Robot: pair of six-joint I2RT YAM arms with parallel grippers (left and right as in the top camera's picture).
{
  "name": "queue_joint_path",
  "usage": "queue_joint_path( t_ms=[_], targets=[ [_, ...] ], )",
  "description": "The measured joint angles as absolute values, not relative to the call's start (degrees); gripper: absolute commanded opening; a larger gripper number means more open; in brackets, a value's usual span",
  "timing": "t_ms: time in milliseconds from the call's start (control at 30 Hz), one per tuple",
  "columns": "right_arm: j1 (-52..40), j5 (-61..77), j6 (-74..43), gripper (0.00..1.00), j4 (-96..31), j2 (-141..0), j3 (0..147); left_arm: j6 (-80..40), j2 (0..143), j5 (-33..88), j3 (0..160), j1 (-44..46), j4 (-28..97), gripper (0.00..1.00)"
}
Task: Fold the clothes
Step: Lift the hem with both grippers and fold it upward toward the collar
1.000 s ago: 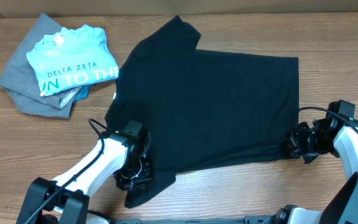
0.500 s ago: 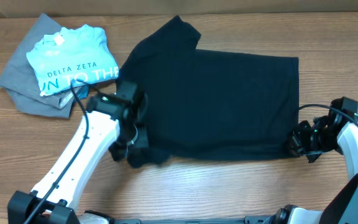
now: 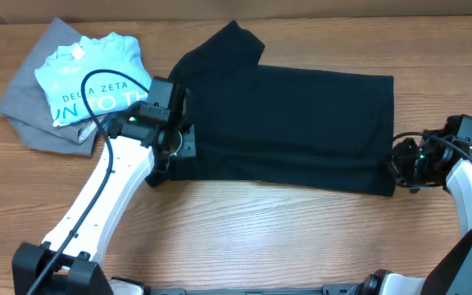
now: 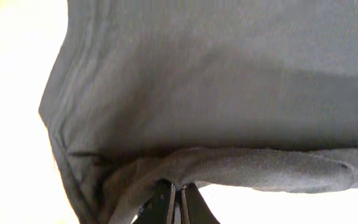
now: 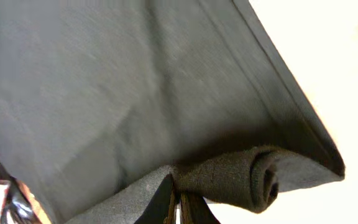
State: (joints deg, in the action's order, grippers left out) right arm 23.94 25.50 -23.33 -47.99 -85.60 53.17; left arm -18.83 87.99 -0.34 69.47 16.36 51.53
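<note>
Overhead only: took in the whole black T-shirt (image 3: 293,123), spread flat across the middle of the wooden table (image 3: 260,238), with its near edge doubled back over itself into a straight fold line. Took in there too both arms at opposite ends of that fold, with the left gripper (image 3: 180,147) at the shirt's left end and the right gripper (image 3: 396,170) at its right near corner. Caught as well, far off at the left, a light blue T-shirt (image 3: 97,82) with white lettering resting on a grey garment (image 3: 27,115). Could not read either pair of jaws from that height.

Left wrist view: settled the matter for the left gripper (image 4: 178,204), with jaws pressed together on a bunched lip of the black T-shirt (image 4: 216,93). Rendered the table only as washed-out white.

Right wrist view: showed the right gripper (image 5: 178,200) likewise pinched tight on the fabric, just beside a rolled-up curl (image 5: 263,177) of the black cloth at the corner, a detail lost from above.

Long axis: ran left to right across the table, parallel to its near edge. Pointed hem to the right and shoulders to the left, with one short sleeve (image 3: 240,41) jutting toward the far side at the left end.
</note>
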Motion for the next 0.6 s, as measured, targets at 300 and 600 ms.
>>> queue_joint_path(
  t_ms=[300, 600],
  targets=[
    [23.2, 28.6, -24.3, 0.04, -38.0, -85.6, 53.2, -16.3, 92.9, -0.8, 69.5, 16.4, 50.7, 0.06],
    [20.6, 28.7, -26.1, 0.67, -32.1, -85.6, 53.2, -15.9, 96.0, -3.3, 69.5, 16.3, 47.6, 0.52]
  ],
)
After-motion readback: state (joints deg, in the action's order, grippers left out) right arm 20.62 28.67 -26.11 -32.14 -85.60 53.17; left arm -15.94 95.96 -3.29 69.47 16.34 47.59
